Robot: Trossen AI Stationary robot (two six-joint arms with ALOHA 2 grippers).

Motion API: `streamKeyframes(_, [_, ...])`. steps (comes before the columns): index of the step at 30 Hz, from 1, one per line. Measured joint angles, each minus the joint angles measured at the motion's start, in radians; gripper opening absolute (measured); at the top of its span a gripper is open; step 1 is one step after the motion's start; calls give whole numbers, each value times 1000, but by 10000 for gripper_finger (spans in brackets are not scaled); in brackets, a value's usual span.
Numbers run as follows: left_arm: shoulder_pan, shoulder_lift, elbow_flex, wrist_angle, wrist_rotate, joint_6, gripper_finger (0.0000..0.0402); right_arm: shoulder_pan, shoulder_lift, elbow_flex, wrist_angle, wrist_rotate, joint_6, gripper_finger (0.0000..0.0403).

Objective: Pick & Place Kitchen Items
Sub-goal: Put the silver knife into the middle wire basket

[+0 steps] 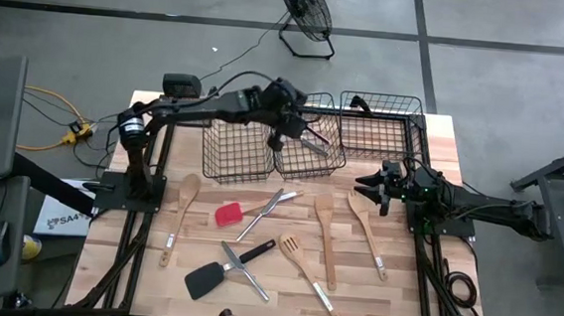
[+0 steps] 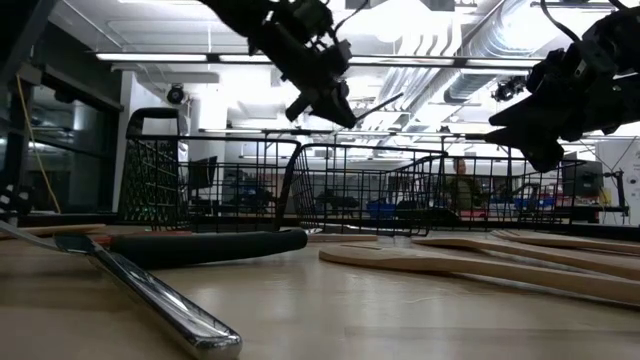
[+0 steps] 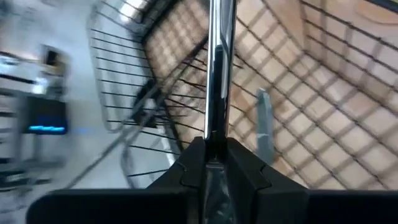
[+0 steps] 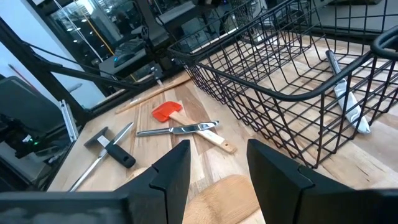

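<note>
My left gripper (image 1: 292, 127) hangs over the middle black wire basket (image 1: 307, 160), shut on a silver metal cutlery piece (image 3: 219, 68) that juts out past its fingers. Another silver piece (image 3: 262, 124) lies on that basket's floor. On the table nearer the front lie pale wooden spoons (image 1: 324, 231), a slotted wooden turner (image 1: 300, 262), a red-headed spatula (image 1: 228, 214), a black turner (image 1: 209, 277) and more silver cutlery (image 1: 269, 202). At the table's right edge my right gripper (image 4: 217, 168) stands open and holds nothing. My left gripper pinches one end of the silver piece (image 3: 214, 146) between its two fingers. The fingers slant downward from the table's left, and the piece juts out at a steep angle to them. The piece is lifted clear, above the middle basket.
Three black wire baskets stand in a row at the table's far edge, one on the left (image 1: 235, 150) and one on the right (image 1: 379, 125) of the middle one. A floor fan (image 1: 305, 15) stands beyond the table. Bare wood shows between the utensils.
</note>
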Motion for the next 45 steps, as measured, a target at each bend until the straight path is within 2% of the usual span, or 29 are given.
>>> streamKeyframes(9, [39,156,245,-257,22,26,33,0,0,0,0,0,0,151])
streamKeyframes(11, [41,186,275,-261,27,26,33,0,0,0,0,0,0,151])
streamKeyframes(34, [49,352,287,-185,13,-54,33,0,0,0,0,0,0,151])
streamKeyframes(45, [75,358,287,-159,40,-132,33,0,0,0,0,0,0,151])
